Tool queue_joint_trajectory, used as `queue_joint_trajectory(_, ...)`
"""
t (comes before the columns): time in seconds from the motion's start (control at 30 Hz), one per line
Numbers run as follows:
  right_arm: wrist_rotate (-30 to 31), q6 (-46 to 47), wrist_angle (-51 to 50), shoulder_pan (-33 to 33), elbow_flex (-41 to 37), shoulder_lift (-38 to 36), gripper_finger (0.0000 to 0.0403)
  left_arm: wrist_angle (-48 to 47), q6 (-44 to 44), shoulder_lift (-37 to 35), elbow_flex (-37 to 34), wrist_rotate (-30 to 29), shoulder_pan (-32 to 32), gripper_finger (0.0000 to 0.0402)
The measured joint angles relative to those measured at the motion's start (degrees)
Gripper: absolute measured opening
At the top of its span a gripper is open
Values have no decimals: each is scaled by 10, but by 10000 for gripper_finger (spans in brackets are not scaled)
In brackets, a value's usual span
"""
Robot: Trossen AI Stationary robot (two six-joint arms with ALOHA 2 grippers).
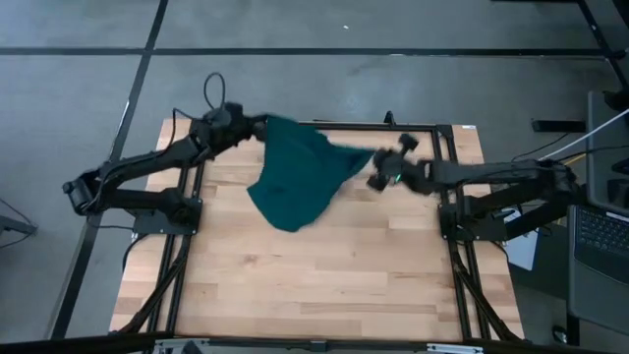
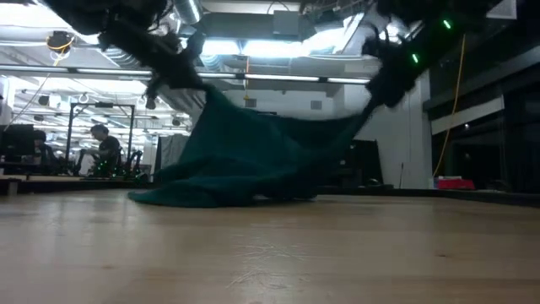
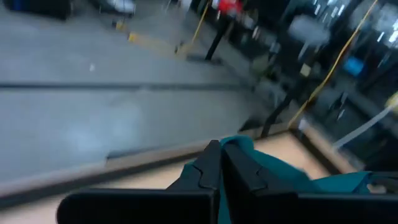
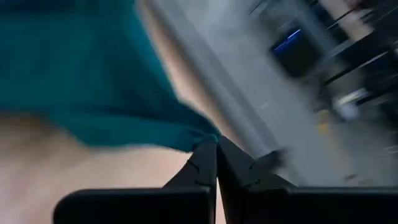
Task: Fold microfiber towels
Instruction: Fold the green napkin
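Observation:
The dark teal towel (image 1: 300, 169) hangs between my two grippers over the far part of the wooden table (image 1: 324, 275). My left gripper (image 1: 257, 124) is shut on the towel's far left corner, raised above the table. My right gripper (image 1: 376, 167) is shut on the towel's right corner, also raised. The towel's lower part (image 2: 211, 192) rests bunched on the table in the low view. No white tag shows. My left gripper pinches a corner of the towel (image 3: 233, 144) between its two fingers. The cloth hangs down from the fingers (image 2: 207, 97), its lower end on the table. My right gripper pinches another corner (image 4: 202, 138) between its two fingertips. The cloth runs from there toward the left gripper, sagging a little (image 2: 337, 131).
A black frame (image 1: 447, 197) borders the table's far and side edges. A laptop (image 1: 600, 241) stands off the table at the right. Bare wood lies toward the near edge. A person (image 2: 105, 143) sits in the room far behind.

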Motion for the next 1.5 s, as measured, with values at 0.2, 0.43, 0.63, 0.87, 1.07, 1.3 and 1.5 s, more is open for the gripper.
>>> queue_joint_trajectory(0.2, -23, -187, -17, -105, 99, -72, 1, -27, 76, 62, 152, 50, 48, 2)
queue_joint_trajectory(0.43, -84, -250, -121, -125, 234, -76, 0, -196, 148, 59, 304, 75, 43, 2)
queue_joint_trajectory(0.63, -186, -137, -331, -66, 257, -80, 0, -421, 133, -22, 319, 72, -36, 2)
queue_joint_trajectory(0.87, -226, 2, -409, 92, 224, -83, 0, -581, 18, -101, 281, 31, -185, 2)
queue_joint_trajectory(1.07, -259, 148, -408, 242, 199, -79, 0, -595, -122, -104, 237, 7, -365, 2)
queue_joint_trajectory(1.3, -295, 285, -352, 374, 175, -38, 0, -612, -281, -59, 220, -29, -563, 2)
queue_joint_trajectory(1.5, -344, 376, -302, 485, 171, 33, 0, -633, -431, -38, 221, -81, -726, 2)
